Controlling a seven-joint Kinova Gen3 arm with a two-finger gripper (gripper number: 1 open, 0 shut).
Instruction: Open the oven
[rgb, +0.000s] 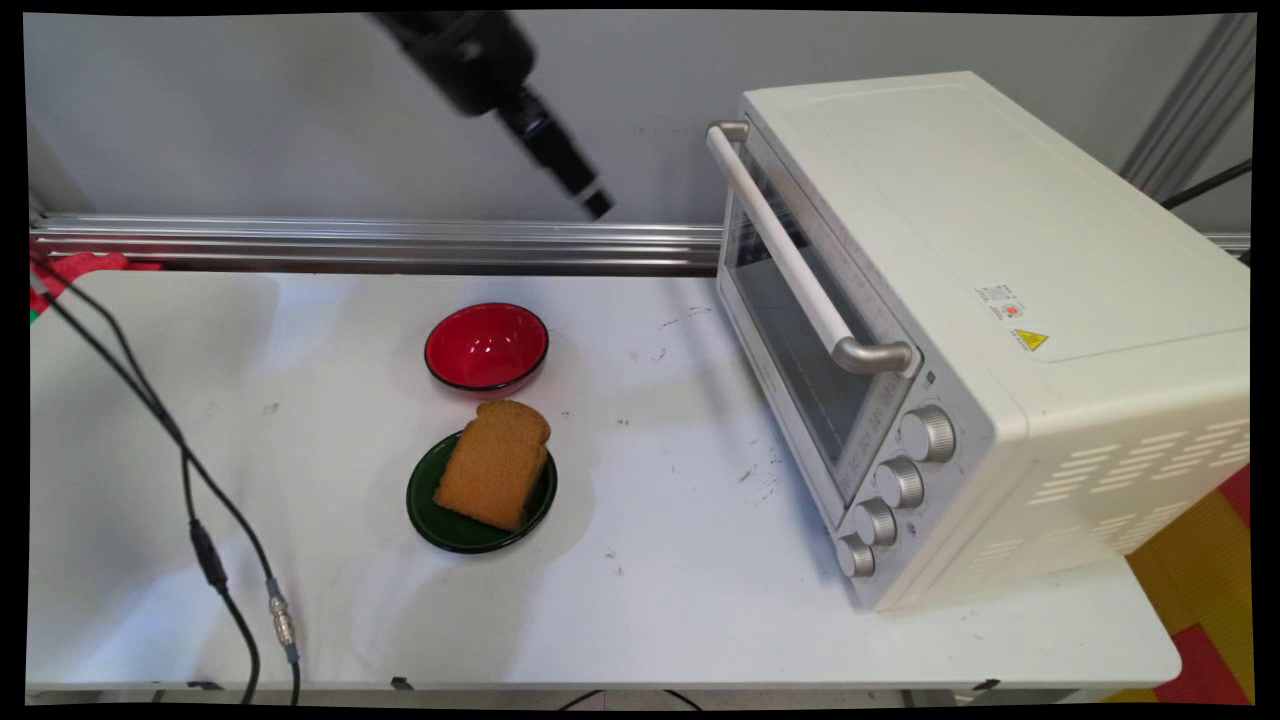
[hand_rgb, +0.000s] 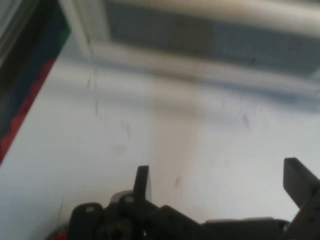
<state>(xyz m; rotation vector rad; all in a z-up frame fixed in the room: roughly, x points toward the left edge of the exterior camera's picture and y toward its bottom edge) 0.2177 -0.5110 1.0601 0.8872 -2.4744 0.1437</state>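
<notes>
One bread slice (rgb: 495, 463) lies well below the end effector (rgb: 597, 205).

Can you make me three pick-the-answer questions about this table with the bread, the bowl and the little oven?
1. Where is the slice of bread?
A. on the green plate
B. in the red bowl
C. inside the oven

2. How many knobs does the toaster oven have on its front?
A. two
B. four
C. six

3. How is the oven door?
A. wide open
B. taken off
C. shut

Answers: 1 A, the bread lies on the green plate, in front of the empty red bowl. 2 B, four silver knobs stand in a row. 3 C, the glass door sits flat against the oven, its handle up.
</notes>
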